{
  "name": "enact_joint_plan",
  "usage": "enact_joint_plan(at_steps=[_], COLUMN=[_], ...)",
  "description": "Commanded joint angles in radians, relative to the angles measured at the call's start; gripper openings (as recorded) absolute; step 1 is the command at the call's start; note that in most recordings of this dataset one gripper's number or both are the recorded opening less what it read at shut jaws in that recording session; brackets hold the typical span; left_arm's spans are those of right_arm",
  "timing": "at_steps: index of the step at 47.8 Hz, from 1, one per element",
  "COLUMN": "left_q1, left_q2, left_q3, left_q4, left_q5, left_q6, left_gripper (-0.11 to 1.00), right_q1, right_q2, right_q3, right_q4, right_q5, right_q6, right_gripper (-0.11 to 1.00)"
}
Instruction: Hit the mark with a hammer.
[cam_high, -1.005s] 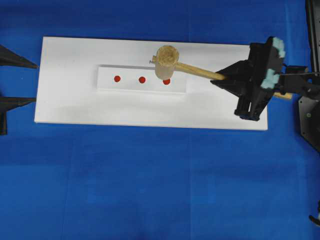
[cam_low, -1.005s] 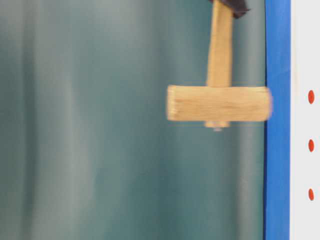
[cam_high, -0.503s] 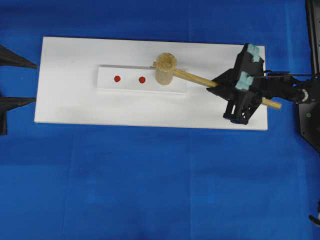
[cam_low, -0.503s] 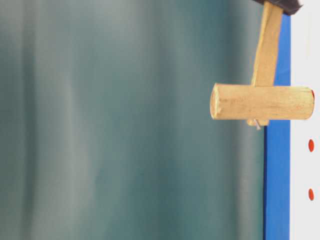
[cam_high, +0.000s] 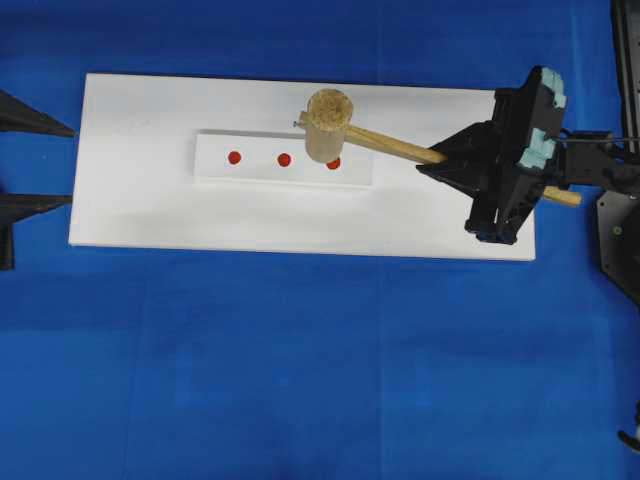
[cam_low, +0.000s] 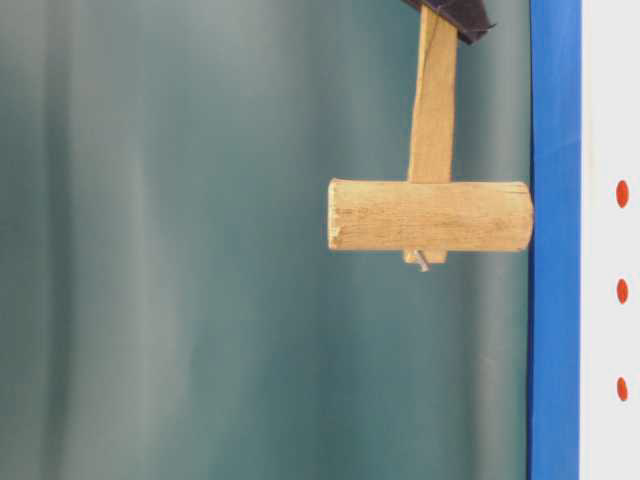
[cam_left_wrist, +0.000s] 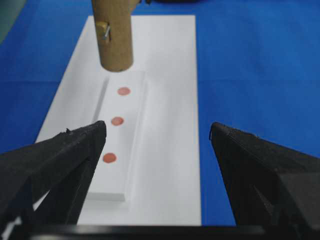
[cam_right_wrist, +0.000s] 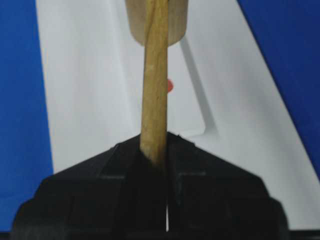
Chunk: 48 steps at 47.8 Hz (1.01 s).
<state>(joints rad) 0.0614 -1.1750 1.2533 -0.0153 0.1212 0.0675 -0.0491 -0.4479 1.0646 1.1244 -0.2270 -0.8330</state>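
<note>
Overhead exterior: right claw pinched shut on the hammer handle, over the right end of the white board on the blue surface. Raised white strip with three red marks; rightmost mark partly hidden under the thick, pale cylindrical head. Head held clear above the board in the table-level view. Left claw spread wide at the left edge, empty.

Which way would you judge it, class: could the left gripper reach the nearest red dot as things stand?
Probably yes. The left gripper stands open facing the strip, and nothing lies between it and the nearest red dot; the hammer hangs over the far end.
</note>
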Motion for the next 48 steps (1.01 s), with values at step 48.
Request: enact_joint_plan(at_steps=[48], left_q1=[0.064], left_q2=[0.031], left_q3=[0.003], left_q4=[-0.002], left_q5=[-0.009], left_q6=[-0.037], left_gripper=[0.83], right_q1=[0.0], right_q2=[0.388], right_q3=[-0.472], right_q4=[-0.011], right_q5=[0.071], right_q6=[-0.066], right_gripper=[0.02])
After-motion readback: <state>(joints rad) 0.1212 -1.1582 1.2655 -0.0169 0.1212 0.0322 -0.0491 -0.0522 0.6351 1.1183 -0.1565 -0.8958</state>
